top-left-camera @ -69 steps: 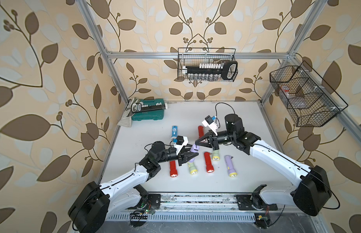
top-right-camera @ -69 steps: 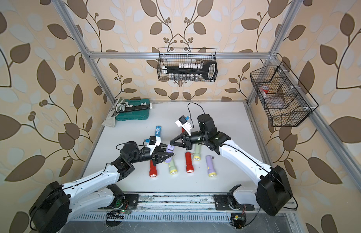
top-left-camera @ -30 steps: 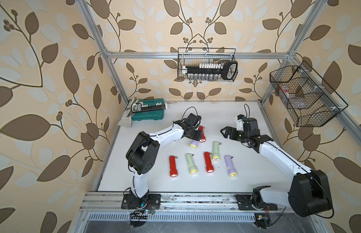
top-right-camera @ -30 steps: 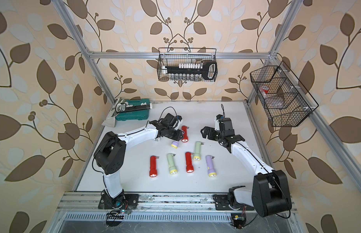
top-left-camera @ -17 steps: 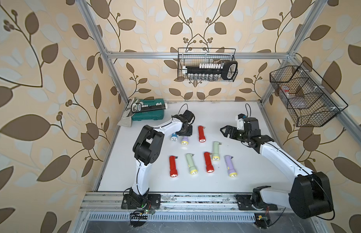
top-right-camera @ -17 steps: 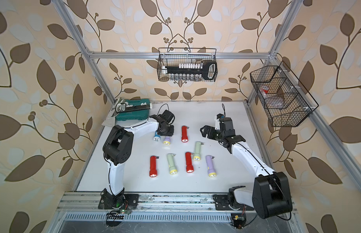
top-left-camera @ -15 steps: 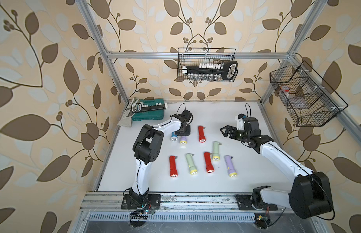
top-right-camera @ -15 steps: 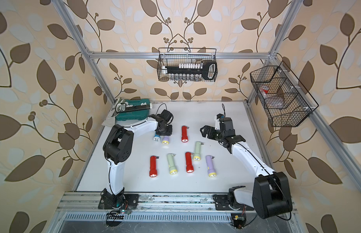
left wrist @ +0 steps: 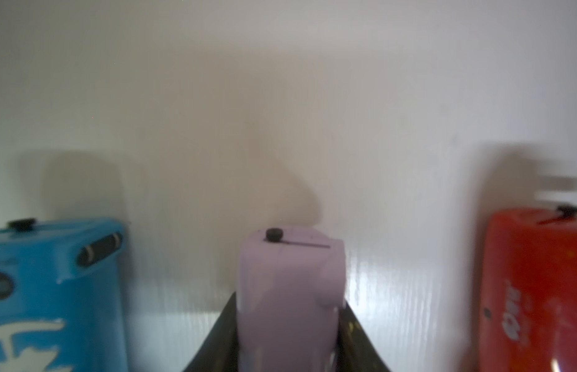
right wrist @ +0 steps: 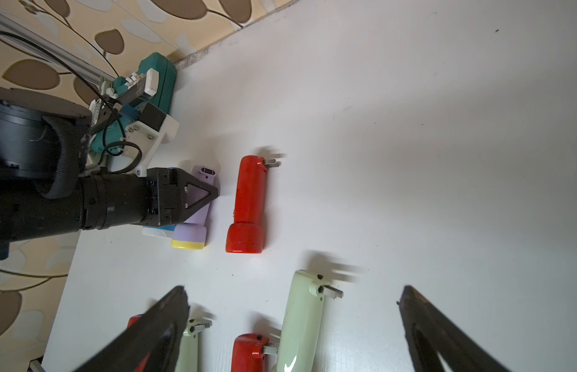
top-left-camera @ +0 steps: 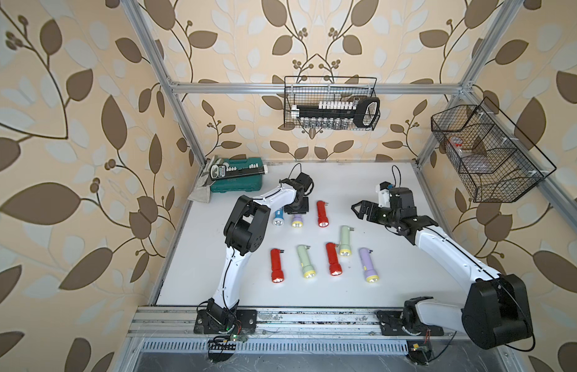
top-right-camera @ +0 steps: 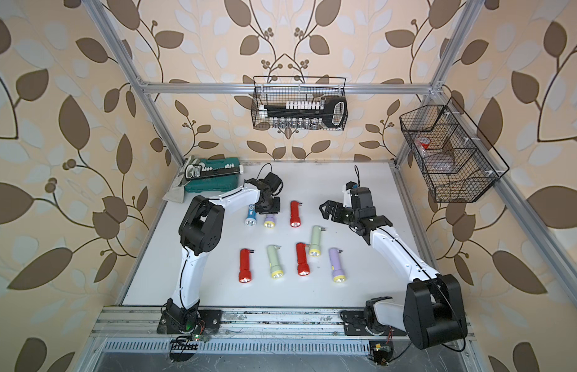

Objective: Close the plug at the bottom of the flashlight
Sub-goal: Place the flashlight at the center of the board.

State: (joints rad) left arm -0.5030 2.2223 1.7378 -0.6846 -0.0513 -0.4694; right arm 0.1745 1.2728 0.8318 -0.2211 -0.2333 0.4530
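L gripper [left wrist: 289,299] pinching purple flashlight [right wrist: 188,232]; R gripper [right wrist: 294,290] wide.

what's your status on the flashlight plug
Left gripper shut on purple flashlight. Right gripper open, empty. Plug looks folded in. Blue flashlight and red flashlight close alongside.

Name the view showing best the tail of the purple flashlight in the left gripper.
Left wrist: the purple flashlight fills the centre, tail close up. Right wrist shows it small, side-on. Both top views show only its head.
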